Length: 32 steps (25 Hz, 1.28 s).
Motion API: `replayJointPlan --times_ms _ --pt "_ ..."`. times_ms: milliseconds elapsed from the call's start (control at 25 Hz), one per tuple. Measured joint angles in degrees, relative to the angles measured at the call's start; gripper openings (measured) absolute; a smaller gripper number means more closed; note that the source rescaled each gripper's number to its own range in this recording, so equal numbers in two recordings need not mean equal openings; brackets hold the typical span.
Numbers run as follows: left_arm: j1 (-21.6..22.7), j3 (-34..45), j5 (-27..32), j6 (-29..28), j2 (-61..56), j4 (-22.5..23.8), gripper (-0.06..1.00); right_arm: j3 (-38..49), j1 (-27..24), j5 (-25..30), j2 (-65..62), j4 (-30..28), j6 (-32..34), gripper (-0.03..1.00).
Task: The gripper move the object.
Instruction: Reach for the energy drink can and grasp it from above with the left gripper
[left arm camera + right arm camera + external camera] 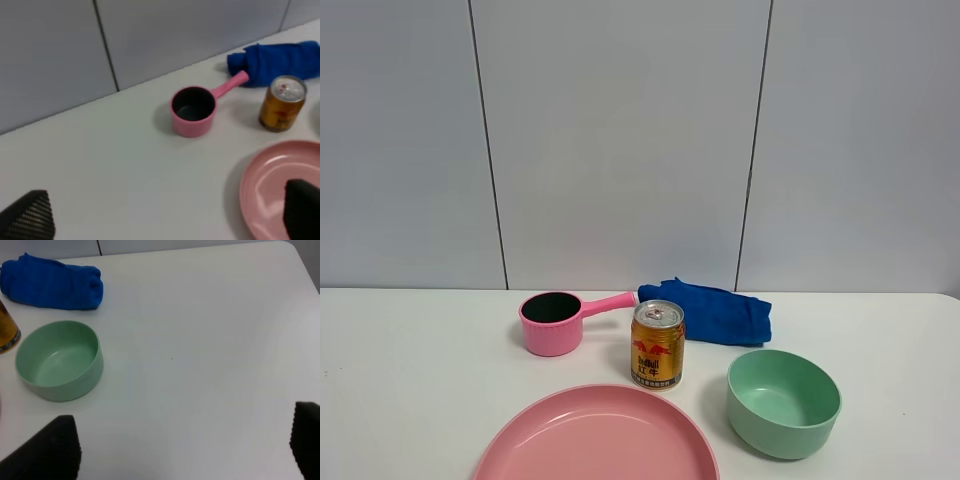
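The small gold-orange drink can [658,345] with red bull logo and silver pull-tab top stands upright on the white worktop [400,380], untouched. The black tapered left pincer [165,217] and right pincer [177,447] hover spread wide, empty.

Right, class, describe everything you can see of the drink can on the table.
The can is small, gold-orange metal with a red bull logo and a silver pull-tab top. It stands upright on the white table, touching nothing else, between a pink plate in front and a blue cloth behind, a green bowl alongside.
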Motion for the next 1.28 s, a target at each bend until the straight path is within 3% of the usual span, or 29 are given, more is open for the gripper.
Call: replayJointPlan --times_ms 160,280,440,640,840,1080,1280 --pt "-2.1 -0.5 -1.0 10.5 9.4 -5.1 1.0 0.0 0.0 0.0 0.0 0.0 0.0 1.0" --pt "-8.9 -0.6 -4.1 16.9 15.1 -5.4 1.0 0.0 0.0 0.0 0.0 0.0 0.0 1.0" --pt "-20.6 -2.6 -11.4 20.2 22.8 -3.5 1.0 0.0 0.0 0.0 0.0 0.0 0.0 1.0" --pt "-32.6 -9.2 -16.7 20.0 34.8 -0.2 1.0 0.0 0.0 0.0 0.0 0.0 0.0 1.0" --pt "-40.9 -20.5 -10.1 14.2 48.0 2.1 1.0 0.0 0.0 0.0 0.0 0.0 0.0 1.0" --pt "-46.0 -32.4 -4.0 8.8 59.2 7.9 1.0 0.0 0.0 0.0 0.0 0.0 0.0 1.0" --pt "-47.4 -34.8 -3.5 7.3 63.0 15.2 1.0 0.0 0.0 0.0 0.0 0.0 0.0 1.0"
